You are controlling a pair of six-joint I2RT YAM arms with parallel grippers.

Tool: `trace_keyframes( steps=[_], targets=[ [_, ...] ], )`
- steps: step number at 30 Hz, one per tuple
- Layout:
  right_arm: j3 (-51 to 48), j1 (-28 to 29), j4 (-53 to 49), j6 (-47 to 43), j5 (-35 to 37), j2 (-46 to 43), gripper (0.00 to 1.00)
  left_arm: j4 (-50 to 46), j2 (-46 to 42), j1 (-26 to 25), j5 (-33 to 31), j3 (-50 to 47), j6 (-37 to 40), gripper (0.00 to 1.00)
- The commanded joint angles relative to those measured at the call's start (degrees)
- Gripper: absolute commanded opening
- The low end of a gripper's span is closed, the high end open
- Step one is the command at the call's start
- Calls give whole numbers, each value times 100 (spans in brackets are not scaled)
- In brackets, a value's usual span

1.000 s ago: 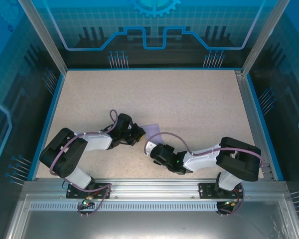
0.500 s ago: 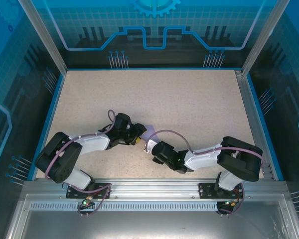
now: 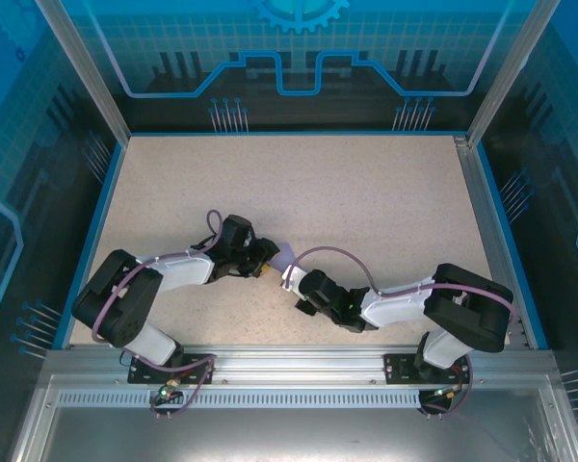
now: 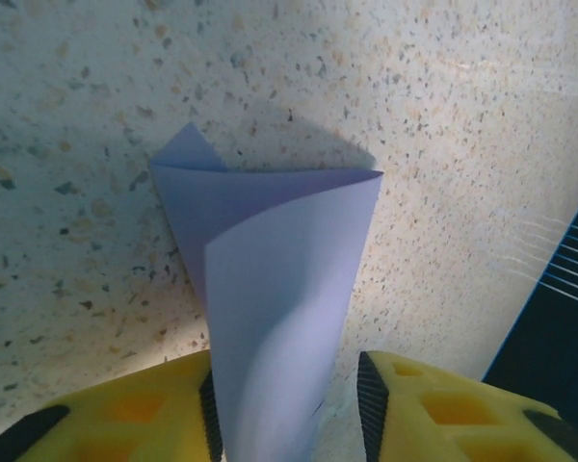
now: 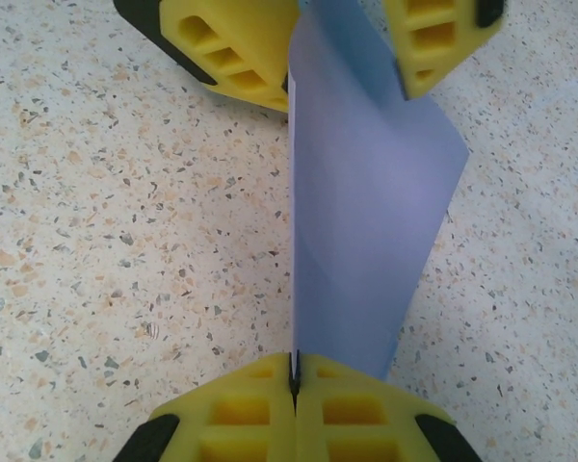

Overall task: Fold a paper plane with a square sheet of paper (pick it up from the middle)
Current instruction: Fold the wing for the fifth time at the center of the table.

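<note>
While pinched, paper (image 5: pixel 366 202) (right fingers (image 5: pixel 358 420) together).

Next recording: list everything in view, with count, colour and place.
sheet of paper: one, pale purple, curled, held up between the two grippers above the table's near middle
table: one, speckled beige, under everything
walls: blue see-through panels, around the table's far and side edges
arms: two, black and white, left arm and right arm, bases at the near edge
left gripper: yellow fingers, open, one on either side of the paper
right gripper: yellow fingers, shut on the paper's edge
</note>
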Motion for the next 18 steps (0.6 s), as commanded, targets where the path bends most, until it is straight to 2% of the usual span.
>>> trace_keyframes(
  steps=[1, 6, 8, 10, 13, 18],
  targets=[
    [20, -103, -63, 205, -21, 41, 6, -249, 98, 53, 38, 148, -77, 33],
    [4, -134, -83, 305, -102, 55, 9, -419, 82, 100, 7, 127, -97, 17],
    [29, -173, -162, 360, -191, 79, 8, -453, 62, 125, -3, 113, -99, 13],
    [47, -198, -177, 378, -259, 79, 7, -462, 20, 141, 2, 104, -85, 14],
    [48, -252, -163, 483, -405, 62, 4, -531, -81, 154, -20, 112, -54, 24],
    [47, -324, -53, 556, -655, 26, 2, -717, -160, 188, -39, 165, 67, 27]
  ],
)
